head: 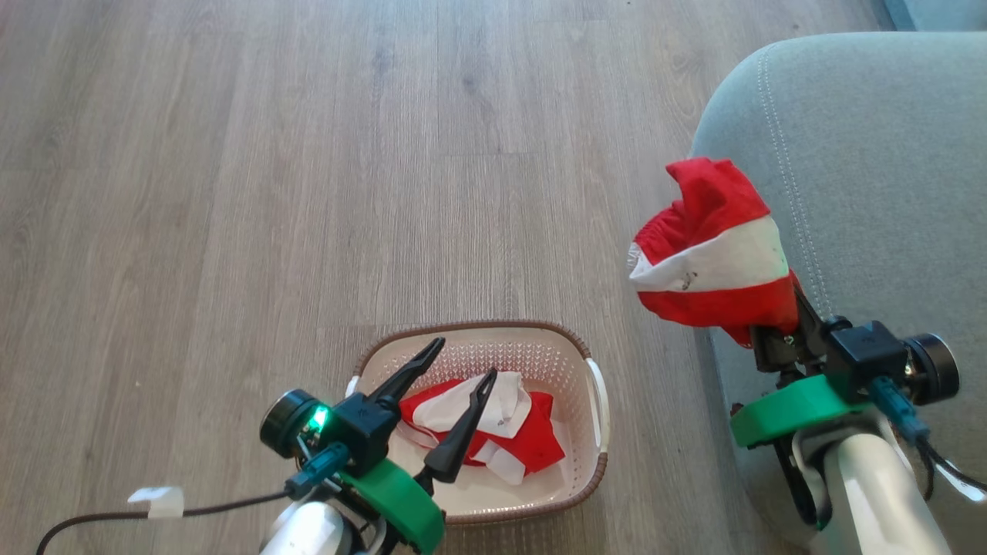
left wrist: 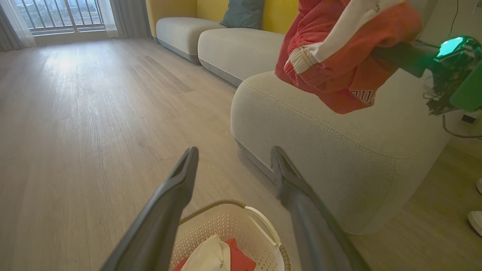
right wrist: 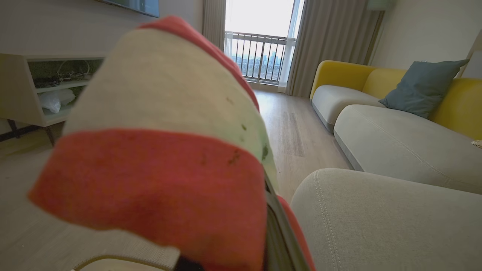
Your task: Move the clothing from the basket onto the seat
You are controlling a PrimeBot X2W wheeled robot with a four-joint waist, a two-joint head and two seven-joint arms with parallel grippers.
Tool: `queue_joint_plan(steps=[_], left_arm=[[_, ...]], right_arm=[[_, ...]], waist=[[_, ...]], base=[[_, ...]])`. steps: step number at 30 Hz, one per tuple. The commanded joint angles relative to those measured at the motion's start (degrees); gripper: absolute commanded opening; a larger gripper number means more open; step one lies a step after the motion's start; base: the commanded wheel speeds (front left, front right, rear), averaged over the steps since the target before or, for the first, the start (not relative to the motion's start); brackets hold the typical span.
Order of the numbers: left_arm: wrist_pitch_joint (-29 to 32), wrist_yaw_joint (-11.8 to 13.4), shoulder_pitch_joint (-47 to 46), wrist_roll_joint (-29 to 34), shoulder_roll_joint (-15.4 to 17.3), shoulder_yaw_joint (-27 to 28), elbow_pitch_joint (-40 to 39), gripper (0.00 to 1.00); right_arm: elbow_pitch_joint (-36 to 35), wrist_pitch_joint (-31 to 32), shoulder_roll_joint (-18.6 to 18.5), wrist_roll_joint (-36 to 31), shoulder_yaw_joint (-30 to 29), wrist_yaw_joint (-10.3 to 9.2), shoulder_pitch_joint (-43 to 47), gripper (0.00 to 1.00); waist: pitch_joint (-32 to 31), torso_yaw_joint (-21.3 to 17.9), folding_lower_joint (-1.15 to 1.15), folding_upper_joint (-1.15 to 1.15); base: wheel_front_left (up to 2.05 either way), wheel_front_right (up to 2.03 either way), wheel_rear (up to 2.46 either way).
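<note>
Two red-and-white garments show from the head camera. The held garment [head: 717, 247] is bunched on the right gripper [head: 775, 343], whose fingers are buried in the cloth and clamped on it, at the near left edge of the grey-green seat [head: 871, 169]. The second garment [head: 493, 432] lies crumpled inside the basket [head: 540, 362], which stands on the wooden floor [head: 308, 154] just left of the seat. The left gripper [head: 466, 358] hangs over the basket with its fingers spread wide and nothing between them.

Seen from the left wrist, the left gripper [left wrist: 234, 150] is wide apart – empty – with the basket [left wrist: 233, 222] below it and a fold of the second garment [left wrist: 218, 258] at the bottom edge. The held garment [left wrist: 339, 56] hangs in the air above the seat [left wrist: 320, 143], clear of its top, with part of some dark lettering on its lower edge. The right gripper [left wrist: 406, 56] reaches in from the right behind the cloth. A yellow-backed sofa [left wrist: 233, 49] stands farther off.

From the right wrist, the held garment [right wrist: 162, 150] sits close and blurred – a white band over a red one – draped over the fingers [right wrist: 278, 233], one dark edge showing at the bottom. The seat [right wrist: 376, 218] lies to the lower right, the sofa [right wrist: 395, 143] with its blue cushion [right wrist: 421, 86] beyond.
</note>
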Motion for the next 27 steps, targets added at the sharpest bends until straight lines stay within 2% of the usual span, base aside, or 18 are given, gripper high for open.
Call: queue_joint_plan(steps=[1,9,18,27], left_arm=[[-0.3,-0.1,-0.7,0.0,0.1,1.9,-1.4,1.0],[-0.3,-0.1,0.7,0.0,0.3,1.9,1.1,1.0],[-0.3,-0.1,1.0,-0.1,-0.3,2.4,1.9,1.0],[-0.3,-0.1,1.0,0.3,-0.3,3.0,1.0,1.0]], right_arm=[[-1.6,-0.1,0.5,0.7,0.7,-0.03,-1.1,0.0],[1.8,-0.1,0.5,2.1,-0.1,-0.03,-0.1,0.0],[2.6,-0.1,0.5,2.2,-0.3,-0.03,-0.1,0.0],[1.6,-0.1,0.5,1.4,-1.3,-0.03,-0.7,0.0]], waist=[[0.0,0.0,0.0,0.0],[-0.1,-0.2,0.0,0.0],[-0.1,-0.4,0.0,0.0],[0.8,-4.3,0.0,0.0]], base=[[0.0,0.0,0.0],[0.0,0.0,0.0],[0.0,0.0,0.0],[0.0,0.0,0.0]])
